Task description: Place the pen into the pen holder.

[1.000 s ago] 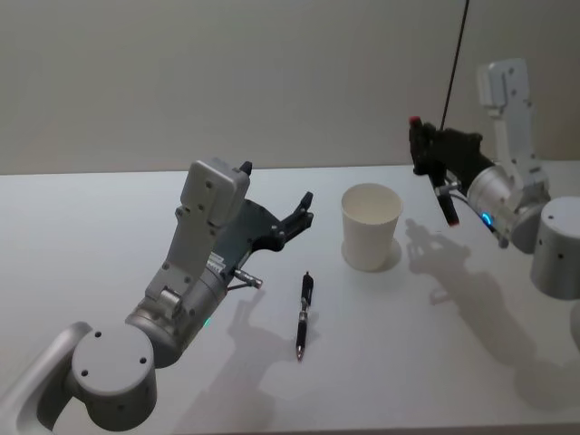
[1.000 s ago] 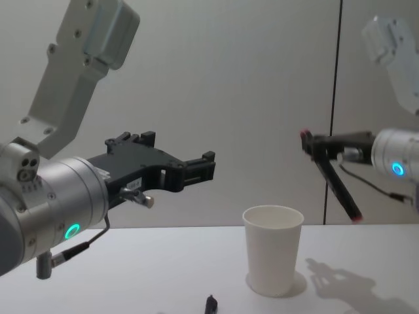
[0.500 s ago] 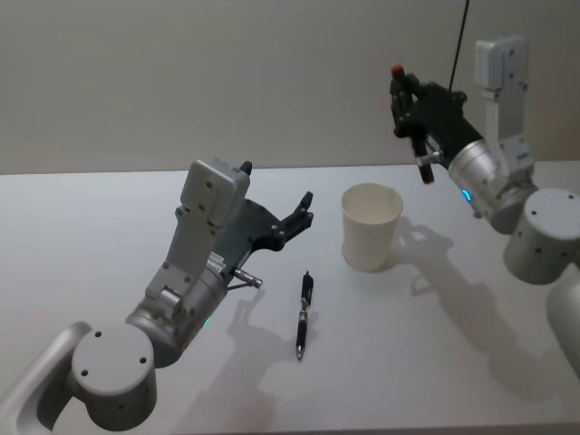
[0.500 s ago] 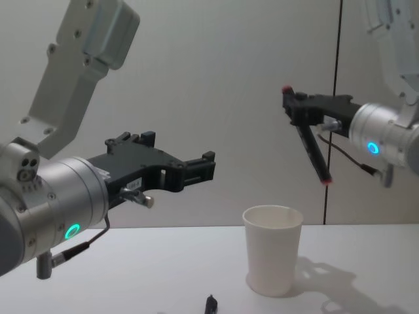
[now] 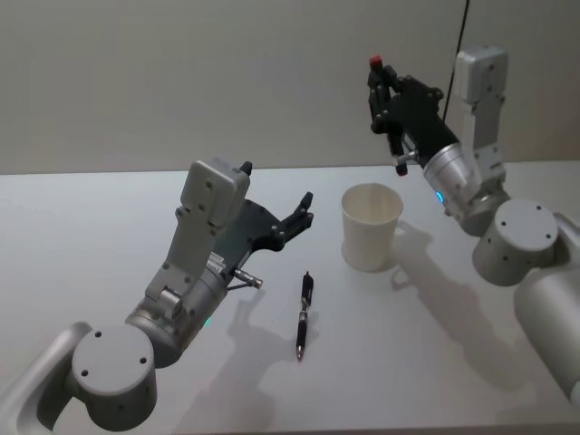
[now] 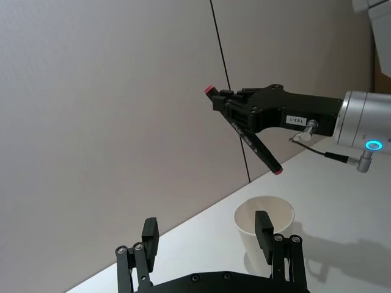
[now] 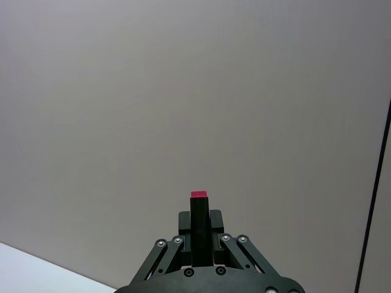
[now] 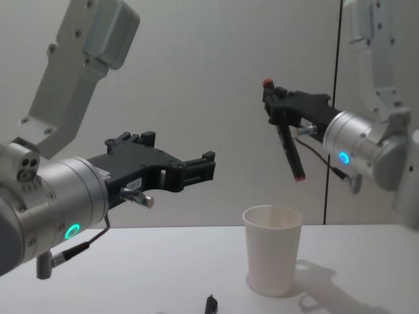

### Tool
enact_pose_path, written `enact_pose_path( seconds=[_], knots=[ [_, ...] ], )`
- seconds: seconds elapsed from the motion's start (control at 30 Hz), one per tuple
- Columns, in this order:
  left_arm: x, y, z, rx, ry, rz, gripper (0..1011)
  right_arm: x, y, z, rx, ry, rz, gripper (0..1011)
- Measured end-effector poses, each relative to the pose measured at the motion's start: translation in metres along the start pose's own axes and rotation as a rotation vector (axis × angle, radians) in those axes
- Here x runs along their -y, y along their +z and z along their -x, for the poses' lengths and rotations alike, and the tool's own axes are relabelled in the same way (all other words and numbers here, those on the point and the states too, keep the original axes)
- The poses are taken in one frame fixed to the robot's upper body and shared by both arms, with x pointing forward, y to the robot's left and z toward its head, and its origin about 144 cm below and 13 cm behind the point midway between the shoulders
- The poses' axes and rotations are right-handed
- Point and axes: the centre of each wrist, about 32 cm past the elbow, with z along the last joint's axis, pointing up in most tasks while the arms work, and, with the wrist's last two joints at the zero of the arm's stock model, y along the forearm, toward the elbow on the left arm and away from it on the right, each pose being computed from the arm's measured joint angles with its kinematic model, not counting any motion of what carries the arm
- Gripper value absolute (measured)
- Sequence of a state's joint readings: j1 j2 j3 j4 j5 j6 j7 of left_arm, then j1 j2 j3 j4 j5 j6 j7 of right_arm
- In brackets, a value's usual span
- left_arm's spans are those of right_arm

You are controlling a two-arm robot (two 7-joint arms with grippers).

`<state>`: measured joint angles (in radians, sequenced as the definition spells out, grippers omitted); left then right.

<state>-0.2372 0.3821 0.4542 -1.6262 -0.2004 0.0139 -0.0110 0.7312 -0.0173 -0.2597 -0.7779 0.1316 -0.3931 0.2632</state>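
Observation:
My right gripper point(image 5: 384, 98) is shut on a black pen point(image 5: 391, 136) with red ends, held tilted in the air. The pen's lower tip hangs a little above the rim of the pen holder point(image 5: 370, 228), a white paper cup standing upright on the table. The chest view puts this pen point(image 8: 289, 147) above the cup point(image 8: 272, 252), with the right gripper point(image 8: 276, 108) clamped near its upper end. A second black pen point(image 5: 304, 314) lies flat on the table, in front of the cup and to its left. My left gripper point(image 5: 304, 210) hovers open left of the cup, holding nothing.
The white table point(image 5: 453, 362) runs back to a plain grey wall. A thin black cable point(image 8: 335, 98) hangs down the wall behind the right arm. My left forearm point(image 5: 195, 272) reaches over the table's left half.
My right gripper has carried the held pen up and to the left, from the cup's right side to above its rim. The left arm and the lying pen have not moved.

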Motion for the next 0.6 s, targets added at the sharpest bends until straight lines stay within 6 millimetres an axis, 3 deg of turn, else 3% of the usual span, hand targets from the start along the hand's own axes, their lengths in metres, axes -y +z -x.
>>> enact_pose_path(
  seconds=[0.6],
  knots=[
    [0.000,0.000,0.000,0.000,0.000,0.000,1000,-0.005,-0.029,0.010,-0.017,0.008,-0.015,166]
  ],
)
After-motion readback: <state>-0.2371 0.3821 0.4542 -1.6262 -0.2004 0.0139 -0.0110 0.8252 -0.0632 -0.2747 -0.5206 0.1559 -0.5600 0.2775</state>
